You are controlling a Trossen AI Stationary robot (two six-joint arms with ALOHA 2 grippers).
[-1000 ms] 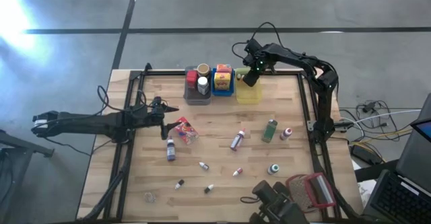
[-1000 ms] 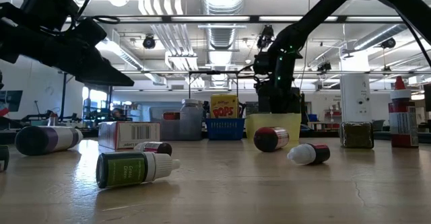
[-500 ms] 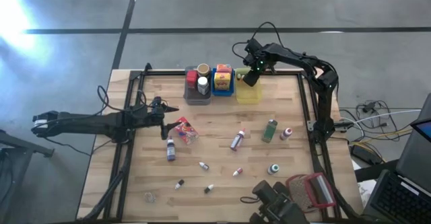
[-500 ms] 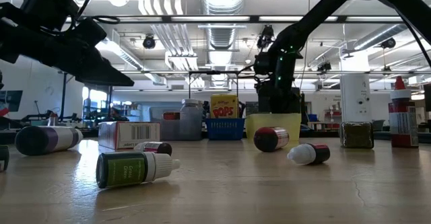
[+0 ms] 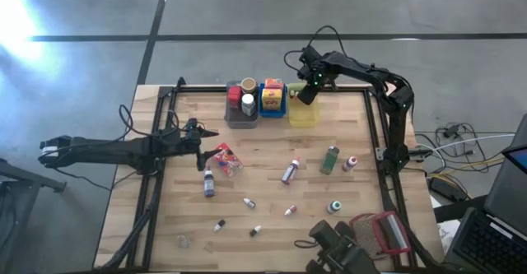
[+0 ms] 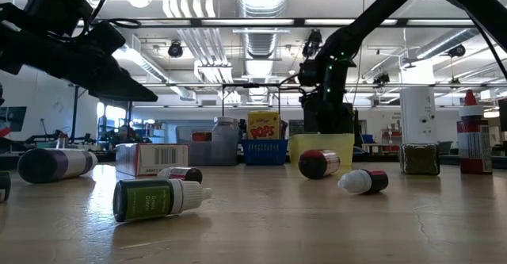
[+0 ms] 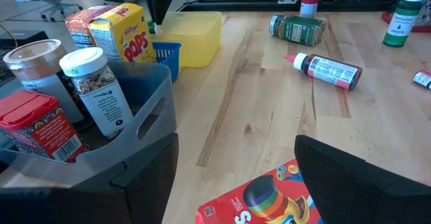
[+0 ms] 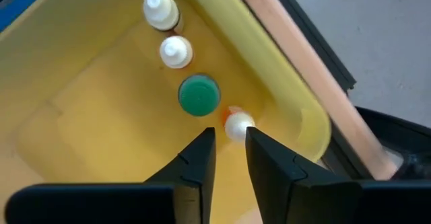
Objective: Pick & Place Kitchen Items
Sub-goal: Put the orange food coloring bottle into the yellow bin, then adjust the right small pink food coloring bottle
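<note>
Fingers of the right arm (image 8: 195,163) hang just above the yellow bin (image 8: 296,109), a narrow gap between them and nothing in it. Below their tips four small bottles stand in the bin: two white-capped bottles (image 8: 175,51), a green-capped bottle (image 8: 199,95) and an orange bottle (image 8: 236,124) that sits just ahead of the tips. Over the past second almost nothing has shifted: seen from above, the arm is in the same spot over the bin, and the spread of goods on the tabletop (image 5: 272,142) is unchanged. That pause, with empty fingers over a bottle lying free beneath them, suggests a drop-off just completed and the next pick not yet begun.

The left fingers (image 7: 145,177) stand wide apart and empty, poised just short of the red packet (image 7: 269,197), which lies flat on the wood beyond their tips and untouched. Beyond them the grey bin (image 7: 148,109) holds jars and a red tin, and the blue bin (image 7: 168,52) holds cereal boxes.

Much remains to be sorted. A green bottle (image 5: 330,159), a red bottle and several tiny bottles lie scattered well away from both pairs of fingers, a purple bottle close by the left ones.
</note>
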